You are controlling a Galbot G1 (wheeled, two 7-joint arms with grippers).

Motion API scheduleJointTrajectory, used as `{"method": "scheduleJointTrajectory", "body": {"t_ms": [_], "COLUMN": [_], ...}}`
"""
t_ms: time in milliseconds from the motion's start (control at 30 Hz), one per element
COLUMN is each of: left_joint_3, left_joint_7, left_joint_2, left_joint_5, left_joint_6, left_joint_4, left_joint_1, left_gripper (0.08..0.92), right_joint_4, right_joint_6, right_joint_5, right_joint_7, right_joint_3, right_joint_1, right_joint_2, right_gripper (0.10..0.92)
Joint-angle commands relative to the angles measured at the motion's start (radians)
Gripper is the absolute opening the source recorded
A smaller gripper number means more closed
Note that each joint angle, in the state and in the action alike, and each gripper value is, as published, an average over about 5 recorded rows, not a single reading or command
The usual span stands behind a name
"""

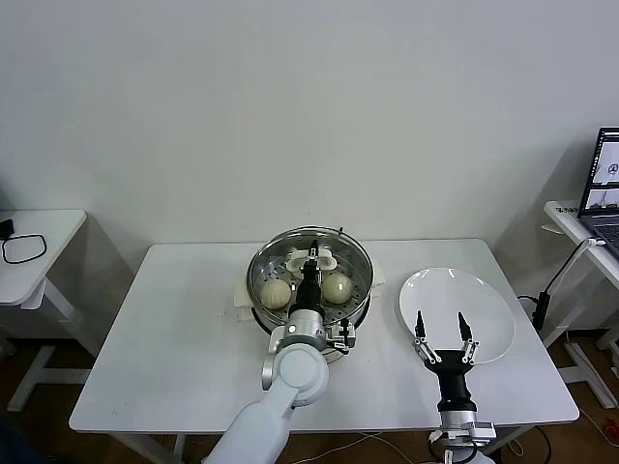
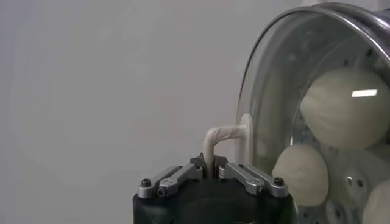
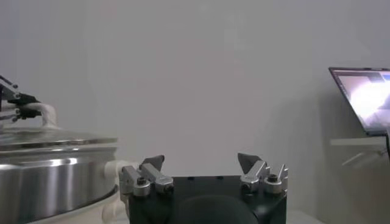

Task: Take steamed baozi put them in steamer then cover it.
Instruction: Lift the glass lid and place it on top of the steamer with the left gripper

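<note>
The shiny steamer [image 1: 353, 307] stands mid-table on its cream base. The clear glass cover [image 1: 290, 253] lies level over its rim. My left gripper [image 1: 311, 258] reaches over it from the near side and is shut on the cover's white handle [image 1: 325, 259]. Two baozi [image 1: 276, 293] [image 1: 337, 287] show through the glass beside the arm. In the left wrist view the jaws [image 2: 210, 163] pinch the handle [image 2: 219, 135], and three baozi [image 2: 344, 109] [image 2: 301, 173] [image 2: 379, 207] show behind the cover [image 2: 268, 85]. My right gripper [image 1: 443, 333] hangs open over the white plate's near edge, holding nothing.
A bare white plate [image 1: 464, 290] lies right of the steamer. A side table [image 1: 48, 232] with a black cable [image 1: 24, 248] stands at the left. A laptop [image 1: 605, 179] sits on a table at the right. The right wrist view shows the steamer [image 3: 55, 182] and that laptop [image 3: 365, 97].
</note>
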Motion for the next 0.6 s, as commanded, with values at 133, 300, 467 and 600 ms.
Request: {"method": "scheduleJointTrajectory", "body": {"t_ms": [133, 300, 467, 600], "left_joint_3": [-0.008, -0.007, -0.008, -0.01], "left_joint_7": [0.0, 0.0, 0.0, -0.002], "left_joint_2": [0.003, 0.005, 0.007, 0.008], "left_joint_5": [0.005, 0.006, 0.006, 0.006], "left_joint_6": [-0.007, -0.012, -0.02, -0.035], "left_joint_4": [0.017, 0.022, 0.018, -0.008], "left_joint_1": [0.004, 0.007, 0.011, 0.027], "left_gripper": [0.19, 0.19, 0.19, 0.19], "right_joint_4": [0.0, -0.001, -0.002, -0.004], "right_joint_6": [0.0, 0.001, 0.001, 0.002], "right_joint_5": [-0.001, -0.001, -0.002, -0.005], "right_joint_7": [0.0, -0.001, -0.001, -0.001], "right_joint_3": [0.0, 0.0, 0.001, -0.002], "right_joint_1": [0.002, 0.002, 0.002, 0.002], "right_joint_2": [0.001, 0.002, 0.001, 0.001], "right_gripper": [0.823, 0.823, 0.823, 0.823]}}
